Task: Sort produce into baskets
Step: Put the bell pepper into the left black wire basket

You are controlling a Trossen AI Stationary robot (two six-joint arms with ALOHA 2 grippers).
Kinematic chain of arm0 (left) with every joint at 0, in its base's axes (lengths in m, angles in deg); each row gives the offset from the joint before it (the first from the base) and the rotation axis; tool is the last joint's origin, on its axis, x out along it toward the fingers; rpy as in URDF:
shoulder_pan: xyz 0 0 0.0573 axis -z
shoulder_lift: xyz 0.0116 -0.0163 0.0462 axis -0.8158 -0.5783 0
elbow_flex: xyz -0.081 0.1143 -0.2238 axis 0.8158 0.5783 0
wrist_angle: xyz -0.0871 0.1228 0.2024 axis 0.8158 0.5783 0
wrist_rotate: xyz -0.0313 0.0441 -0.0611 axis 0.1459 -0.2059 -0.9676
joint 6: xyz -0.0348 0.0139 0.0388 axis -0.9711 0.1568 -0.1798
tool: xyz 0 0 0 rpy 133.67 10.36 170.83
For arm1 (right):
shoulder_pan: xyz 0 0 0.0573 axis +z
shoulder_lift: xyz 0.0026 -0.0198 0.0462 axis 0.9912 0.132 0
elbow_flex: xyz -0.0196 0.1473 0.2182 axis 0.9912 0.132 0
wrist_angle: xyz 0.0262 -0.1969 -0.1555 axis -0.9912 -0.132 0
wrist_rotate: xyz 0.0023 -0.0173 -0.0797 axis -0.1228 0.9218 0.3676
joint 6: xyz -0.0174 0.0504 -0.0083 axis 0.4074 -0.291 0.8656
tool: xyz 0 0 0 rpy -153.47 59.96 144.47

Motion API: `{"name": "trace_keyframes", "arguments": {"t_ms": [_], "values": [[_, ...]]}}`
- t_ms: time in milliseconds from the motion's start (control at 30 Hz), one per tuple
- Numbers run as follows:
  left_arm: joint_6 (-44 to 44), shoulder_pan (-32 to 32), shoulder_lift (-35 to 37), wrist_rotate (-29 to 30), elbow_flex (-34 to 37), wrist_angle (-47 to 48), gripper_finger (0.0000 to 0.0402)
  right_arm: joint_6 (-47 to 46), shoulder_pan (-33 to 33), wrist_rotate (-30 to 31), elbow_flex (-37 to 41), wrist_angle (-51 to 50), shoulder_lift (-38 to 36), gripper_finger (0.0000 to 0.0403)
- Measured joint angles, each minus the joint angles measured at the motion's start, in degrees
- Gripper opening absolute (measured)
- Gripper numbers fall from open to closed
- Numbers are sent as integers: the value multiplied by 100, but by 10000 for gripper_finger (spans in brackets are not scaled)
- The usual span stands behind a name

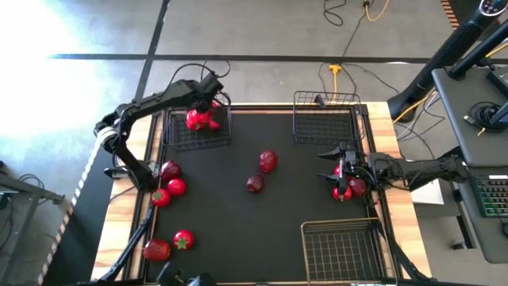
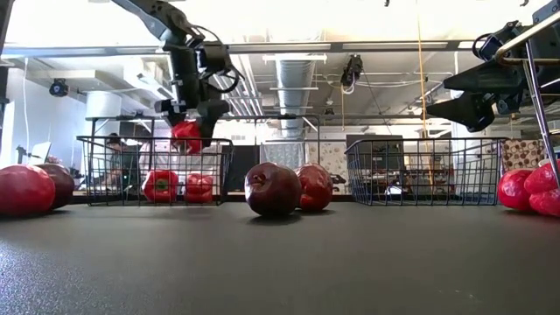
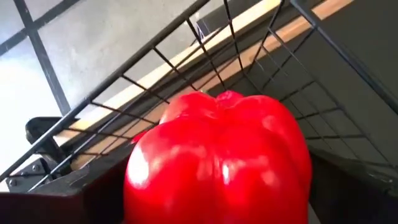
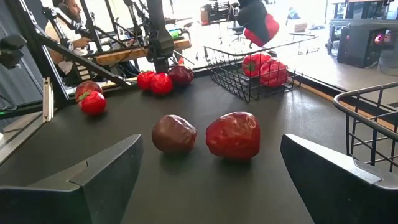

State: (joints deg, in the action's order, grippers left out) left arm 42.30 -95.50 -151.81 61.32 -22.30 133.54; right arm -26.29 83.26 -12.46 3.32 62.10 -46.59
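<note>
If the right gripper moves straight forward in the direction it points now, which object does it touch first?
Probably the bright red fruit, lying with a darker maroon fruit in mid-table. The open right gripper frames both; which lies nearer is unclear.

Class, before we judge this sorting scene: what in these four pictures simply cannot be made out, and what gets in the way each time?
- Near basket: the high view's bottom edge cuts it off.
- Produce beside the right gripper: the arm covers part of the pile in the high view; the low view's right edge cuts it.
</note>
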Motion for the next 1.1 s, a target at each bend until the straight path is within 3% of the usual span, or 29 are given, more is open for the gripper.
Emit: {"name": "trace_keyframes", "arguments": {"t_ms": [200,333,700,1100], "values": [[-269,19,4,-33,341,-83,378,0,1,0,1,0,0,373],[-330,8,-74,-724,841,-293,378,0,-1,1,0,-1,0,373],[-588,-217,-168,-708,1118,-419,378,0,0,1,0,-1,0,373],[-2091,-220,-166,-439,1138,-470,378,0,1,2,0,0,0,373]]}}
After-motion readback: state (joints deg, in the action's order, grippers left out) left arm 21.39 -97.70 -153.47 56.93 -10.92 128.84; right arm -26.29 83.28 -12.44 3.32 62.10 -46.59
